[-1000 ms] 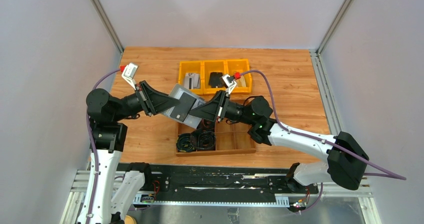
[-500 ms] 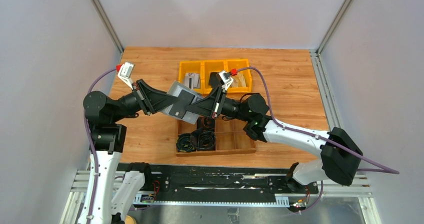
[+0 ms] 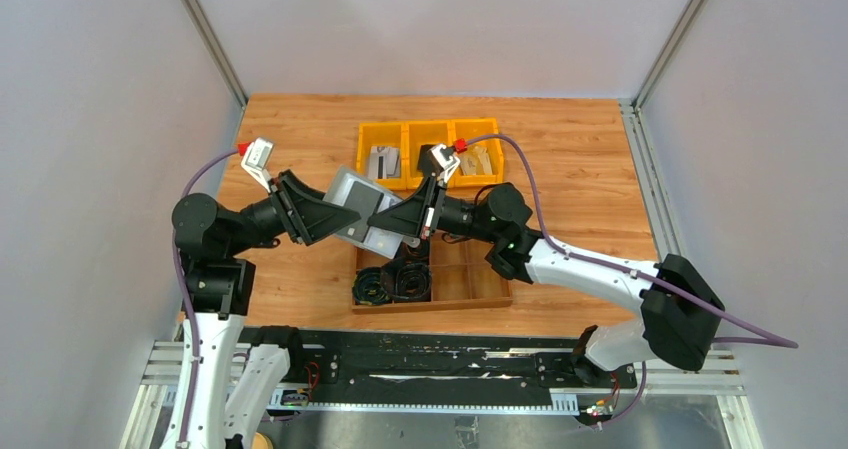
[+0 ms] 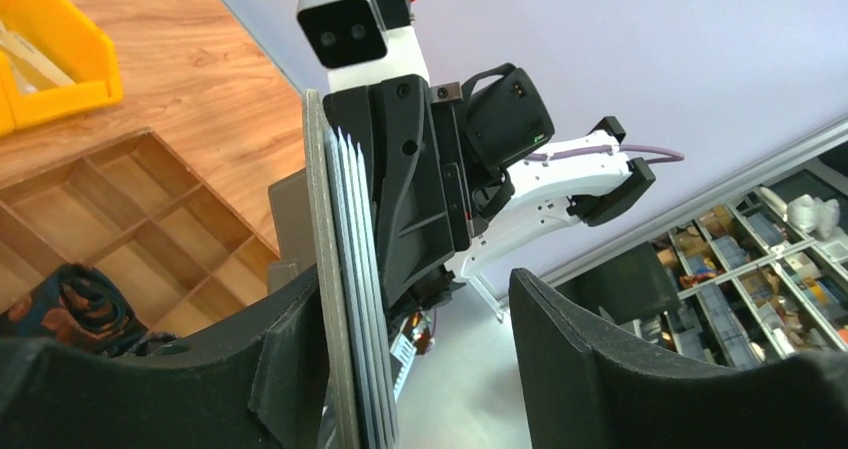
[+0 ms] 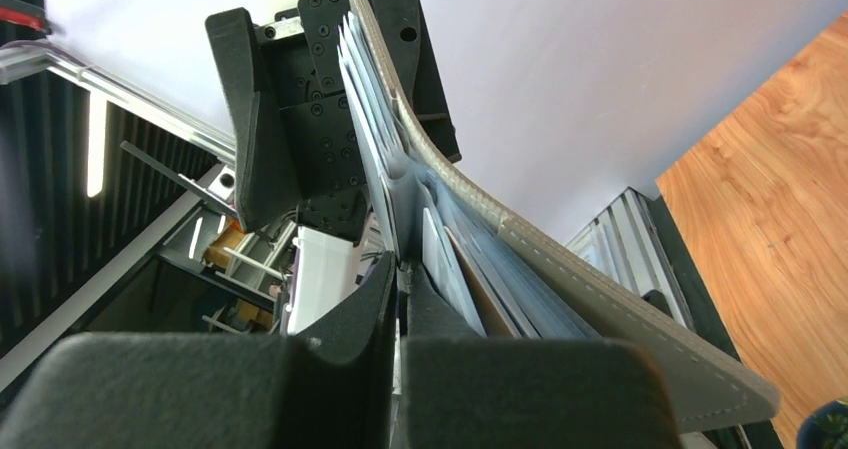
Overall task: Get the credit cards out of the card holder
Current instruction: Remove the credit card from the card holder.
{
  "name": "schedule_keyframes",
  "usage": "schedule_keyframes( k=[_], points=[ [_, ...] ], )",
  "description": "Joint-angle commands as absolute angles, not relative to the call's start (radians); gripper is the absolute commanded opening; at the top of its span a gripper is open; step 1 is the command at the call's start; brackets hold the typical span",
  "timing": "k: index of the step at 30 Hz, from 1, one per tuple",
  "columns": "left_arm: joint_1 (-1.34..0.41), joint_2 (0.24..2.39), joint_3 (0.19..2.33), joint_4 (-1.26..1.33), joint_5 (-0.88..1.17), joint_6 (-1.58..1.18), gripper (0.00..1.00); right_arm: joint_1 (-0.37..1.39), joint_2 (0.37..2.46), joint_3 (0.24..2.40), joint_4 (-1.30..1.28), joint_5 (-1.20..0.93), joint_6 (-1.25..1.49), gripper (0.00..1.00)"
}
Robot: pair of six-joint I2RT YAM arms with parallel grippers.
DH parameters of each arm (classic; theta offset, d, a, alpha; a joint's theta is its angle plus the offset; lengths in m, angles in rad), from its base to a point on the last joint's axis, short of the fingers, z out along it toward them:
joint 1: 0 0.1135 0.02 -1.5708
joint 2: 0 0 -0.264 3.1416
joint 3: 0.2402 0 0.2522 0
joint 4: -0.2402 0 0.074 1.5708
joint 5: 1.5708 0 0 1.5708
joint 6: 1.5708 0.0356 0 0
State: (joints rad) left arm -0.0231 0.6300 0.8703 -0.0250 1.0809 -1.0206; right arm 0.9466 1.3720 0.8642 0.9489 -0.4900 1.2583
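- Top view: card holder (image 3: 350, 191) is up in the air between my two grippers, above the wooden tray (image 3: 470, 281) that has the coiled black cables (image 3: 390, 281) in it. The left gripper (image 3: 335, 221) meets it from the left and the right gripper (image 3: 392, 221) from the right. Yellow bins (image 3: 430, 127) sit behind on the tabletop (image 3: 300, 129); what's in them is too small to tell.
- Left wrist view: holder is edge-on with the credit cards (image 4: 358, 299) stacked tight against it. Left gripper is spread: one finger (image 4: 285, 369) lies against the holder's outer face, the other stands well apart. It's bracing, not clamping.
- Right wrist view: right gripper is pressed together on a thin leaf in the fanned stack. It looks like card edges, but I can't rule out a pocket flap. The holder's stitched cover bows away to the right of the fingers.
- Progress: holder is lifted and opened, and the cards are gripped but seated in it. I see no card out yet. Left to do: pull each card out and set it down.
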Motion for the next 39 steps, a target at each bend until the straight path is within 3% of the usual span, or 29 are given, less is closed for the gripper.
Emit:
schedule_keyframes(
  k=[1, 6, 15, 21, 27, 39],
  points=[
    [-0.029, 0.634, 0.854, -0.053, 1.140, -1.012, 0.62, 0.949, 1.356, 0.933, 0.894, -0.498, 1.193, 0.00],
    [-0.028, 0.646, 0.817, -0.093, 1.156, -1.005, 0.55, 0.961, 1.353, 0.970, 0.808, -0.508, 1.143, 0.00],
    [-0.029, 0.645, 0.830, -0.051, 1.160, -1.038, 0.24, 0.962, 1.309, 0.914, 0.800, -0.484, 1.128, 0.00],
    [-0.029, 0.651, 0.848, -0.023, 1.156, -1.051, 0.10, 0.960, 1.258, 0.837, 0.852, -0.459, 1.149, 0.02],
    [-0.029, 0.642, 0.848, -0.005, 1.155, -1.062, 0.09, 0.947, 1.267, 0.870, 0.832, -0.444, 1.161, 0.32],
    [-0.029, 0.621, 0.860, -0.006, 1.176, -1.055, 0.08, 0.934, 1.338, 0.969, 0.716, -0.422, 1.150, 0.38]
  ],
)
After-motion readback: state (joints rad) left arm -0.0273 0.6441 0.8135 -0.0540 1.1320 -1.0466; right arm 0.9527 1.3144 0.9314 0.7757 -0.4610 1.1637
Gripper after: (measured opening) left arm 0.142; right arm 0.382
